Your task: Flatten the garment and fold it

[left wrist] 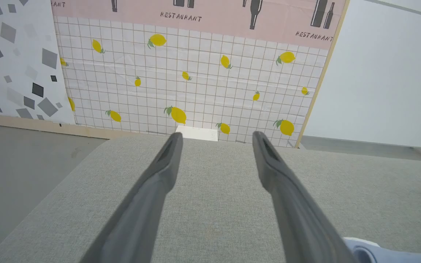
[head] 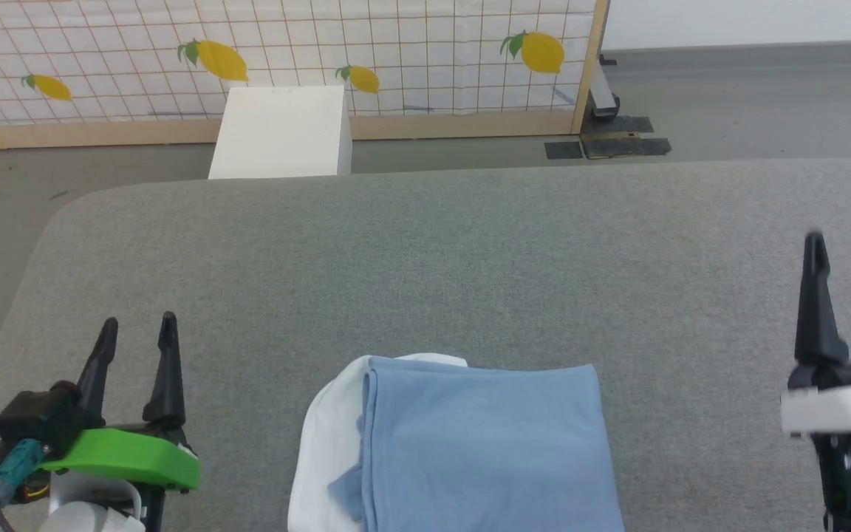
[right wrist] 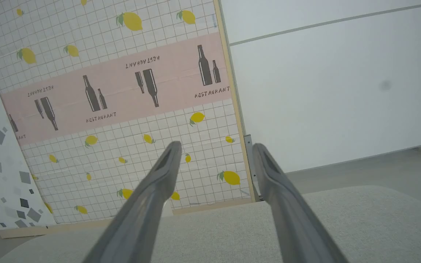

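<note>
Plainly, the light blue soft knit garment lies at the near edge of the grey woven-fabric table, centred between the arms and running out of the bottom of the head view. It sits as a compact rectangle, and its top and right edges are straight. A white layer of the same garment sticks out along the left side, and a small blue corner sags across it. The left gripper, with its green plastic collar, is well off to the garment's left. Its two dark fingers are spread apart and hold nothing. The right gripper stands well apart on the other side, further up the table, and its fingers are likewise parted and empty. Both wrist views look out along the splayed fingers over bare table toward the lemon-print tiled screen and a white box on the floor in front of it. The folding looks mostly done, leaving the uneven left edge. To finish well, bring the left gripper in low and flat, pinch only the stray blue corner rather than the whole stack, and draw it square. The right side probably needs steadying, since soft knit tends to drag its lower layers along.
</note>
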### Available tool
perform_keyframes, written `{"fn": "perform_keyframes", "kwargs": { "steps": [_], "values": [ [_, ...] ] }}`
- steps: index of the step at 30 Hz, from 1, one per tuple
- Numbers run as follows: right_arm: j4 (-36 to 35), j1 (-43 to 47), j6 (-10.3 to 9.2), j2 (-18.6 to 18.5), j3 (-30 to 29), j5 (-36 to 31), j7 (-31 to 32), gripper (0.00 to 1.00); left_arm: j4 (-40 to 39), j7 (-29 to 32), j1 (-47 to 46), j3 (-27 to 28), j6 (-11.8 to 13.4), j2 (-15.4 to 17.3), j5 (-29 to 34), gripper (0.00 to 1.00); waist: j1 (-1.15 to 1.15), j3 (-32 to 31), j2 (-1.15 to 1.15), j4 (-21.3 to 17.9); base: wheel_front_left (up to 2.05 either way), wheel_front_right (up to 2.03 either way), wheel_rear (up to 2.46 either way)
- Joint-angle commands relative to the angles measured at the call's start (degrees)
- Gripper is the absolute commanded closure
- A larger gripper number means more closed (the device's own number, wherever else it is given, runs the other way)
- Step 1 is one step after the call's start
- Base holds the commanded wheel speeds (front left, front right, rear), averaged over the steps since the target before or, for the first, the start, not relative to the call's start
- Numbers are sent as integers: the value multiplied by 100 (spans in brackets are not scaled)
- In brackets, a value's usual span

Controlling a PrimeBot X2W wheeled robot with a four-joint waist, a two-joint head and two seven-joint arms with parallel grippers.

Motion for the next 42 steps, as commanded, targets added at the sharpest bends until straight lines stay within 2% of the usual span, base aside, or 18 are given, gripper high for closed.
{"fn": "perform_keyframes", "kwargs": {
  "steps": [1, 8, 15, 26, 42],
  "values": [
    [22, 132, -8, 69, -61, -107, -96, 0, 45, -21, -22, -31, -7, -8, 97, 0, 0, 9, 21, 4, 0, 0, 0],
    [272, 554, -8, 260, -112, -549, -188, 0, 297, 29, -55, -214, 7, 31, 255, 0, 0, 38, 21, 34, 0, 0, 0],
    [471, 613, -8, 320, -61, -739, 43, 0, 506, 36, -77, -304, -4, 18, 284, 0, 0, 41, 21, 42, 0, 0, 0],
    [582, 667, -8, 341, 90, -804, 539, 0, 655, 19, -75, -327, 16, -4, 244, 0, 0, 14, 21, 67, 0, 0, 0],
    [604, 678, -8, 345, 116, -736, 605, 0, 630, 12, -62, -373, 51, 39, 224, 0, 0, -19, 21, 88, 0, 0, 0]
  ]
}}
